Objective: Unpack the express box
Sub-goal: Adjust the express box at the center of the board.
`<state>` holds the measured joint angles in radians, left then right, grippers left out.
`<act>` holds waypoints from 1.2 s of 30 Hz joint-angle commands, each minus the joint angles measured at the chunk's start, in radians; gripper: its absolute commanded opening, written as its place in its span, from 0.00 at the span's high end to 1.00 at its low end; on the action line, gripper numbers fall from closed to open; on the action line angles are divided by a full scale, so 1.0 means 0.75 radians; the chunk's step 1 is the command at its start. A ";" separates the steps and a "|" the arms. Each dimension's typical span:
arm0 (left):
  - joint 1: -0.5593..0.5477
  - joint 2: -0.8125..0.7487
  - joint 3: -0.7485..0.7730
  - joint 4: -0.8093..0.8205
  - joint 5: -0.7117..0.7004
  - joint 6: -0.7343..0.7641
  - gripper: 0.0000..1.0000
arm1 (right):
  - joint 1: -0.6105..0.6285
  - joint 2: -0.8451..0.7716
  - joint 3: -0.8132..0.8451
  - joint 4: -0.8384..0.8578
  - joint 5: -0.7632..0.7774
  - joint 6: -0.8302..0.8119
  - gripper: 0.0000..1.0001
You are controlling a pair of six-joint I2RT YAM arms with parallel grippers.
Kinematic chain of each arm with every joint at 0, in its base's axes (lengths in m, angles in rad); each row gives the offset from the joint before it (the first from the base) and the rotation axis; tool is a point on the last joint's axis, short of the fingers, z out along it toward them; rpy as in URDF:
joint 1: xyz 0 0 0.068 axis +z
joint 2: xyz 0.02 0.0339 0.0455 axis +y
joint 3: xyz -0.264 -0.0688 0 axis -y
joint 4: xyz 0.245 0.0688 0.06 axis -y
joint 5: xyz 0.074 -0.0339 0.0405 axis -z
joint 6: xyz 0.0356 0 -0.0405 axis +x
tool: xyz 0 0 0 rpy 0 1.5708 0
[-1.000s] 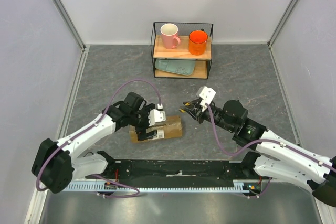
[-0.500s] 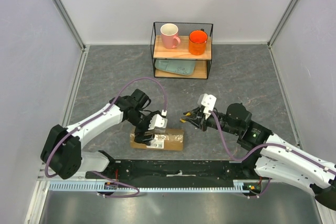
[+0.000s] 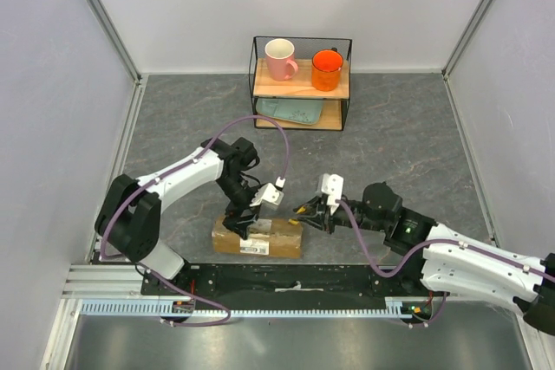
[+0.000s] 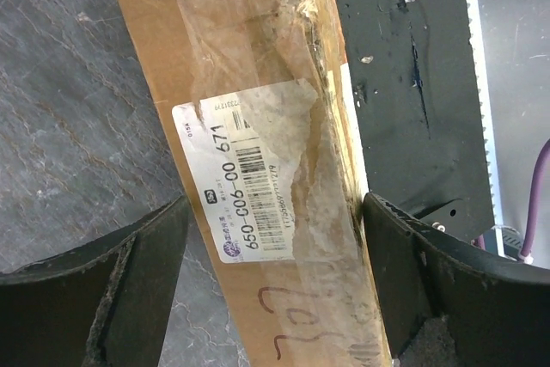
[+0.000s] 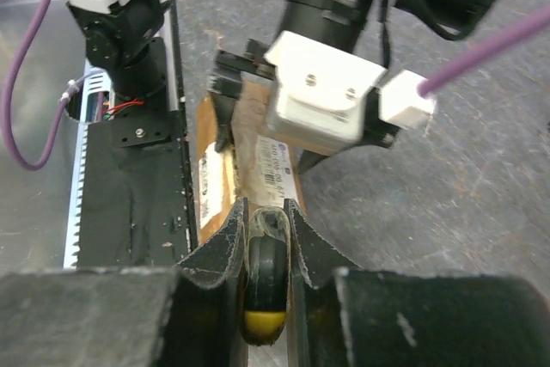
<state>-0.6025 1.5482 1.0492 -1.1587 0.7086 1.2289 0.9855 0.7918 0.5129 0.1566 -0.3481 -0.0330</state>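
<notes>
Table (image 3: 390, 127): left pincer (image 4: 273, 247) clamps express box (image 4: 249, 66); right pincer (image 5: 265, 221) grips knife (image 5: 263, 320).

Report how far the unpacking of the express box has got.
Done: nothing opened; the express box is tilted up on its edge, tape in place. In hand: the left gripper straddles it, jaws at both long sides, grip unconfirmed; the right gripper, jaws shut on a yellow utility knife, points at its right end. Left: cut the tape, open the box, empty it.
</notes>
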 commanded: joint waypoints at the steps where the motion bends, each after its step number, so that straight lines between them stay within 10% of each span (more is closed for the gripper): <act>1: -0.005 0.077 0.069 -0.050 0.035 0.090 0.14 | 0.144 0.041 0.026 0.094 0.104 -0.062 1.00; 36: -0.002 0.210 0.080 0.009 0.000 0.067 0.21 | 0.433 0.217 0.124 0.004 0.399 -0.420 1.00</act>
<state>-0.5964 1.6730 1.1194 -1.2037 0.7444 1.2385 1.3029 0.9527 0.5507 0.1699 -0.0628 -0.3370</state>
